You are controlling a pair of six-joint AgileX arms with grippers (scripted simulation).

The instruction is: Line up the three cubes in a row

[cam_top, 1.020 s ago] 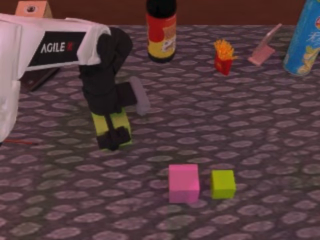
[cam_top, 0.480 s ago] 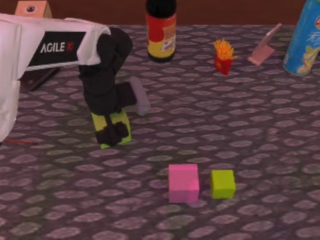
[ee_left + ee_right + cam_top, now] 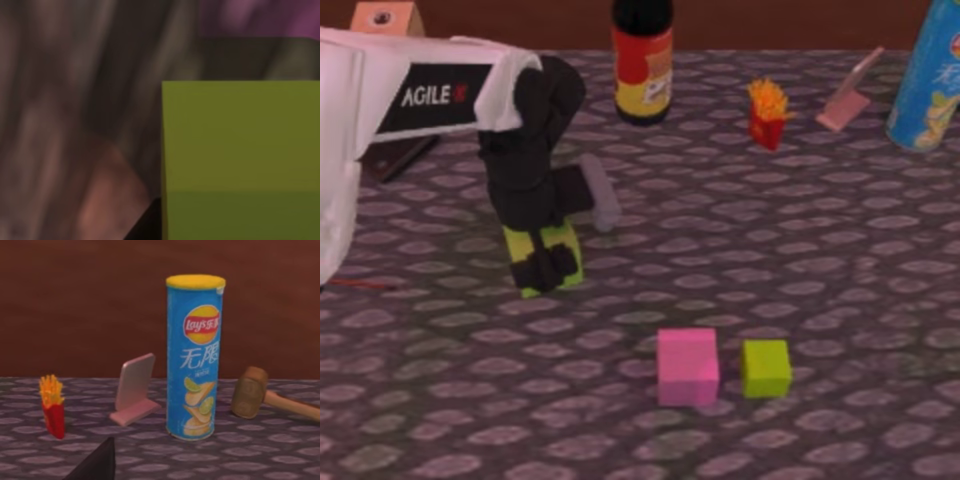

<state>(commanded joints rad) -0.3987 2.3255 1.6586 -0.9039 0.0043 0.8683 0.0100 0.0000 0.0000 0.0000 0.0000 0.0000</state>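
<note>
Pink cube (image 3: 687, 366) beside small cube (image 3: 765, 367)

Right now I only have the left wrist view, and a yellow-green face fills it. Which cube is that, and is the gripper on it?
Observer: It's the large yellow-green cube, on the table's left half. The left gripper is down over it, fingers closed on its sides.
Operator: Where are the other two?
Observer: To its right and nearer the top view's bottom edge. The pink cube and the small yellow-green cube sit side by side, pink on the left, with a narrow gap between them.
Operator: Is the right arm near them?
Observer: No. The right arm does not show in the top view, and its wrist view faces the chips can at the table's far right.
</note>
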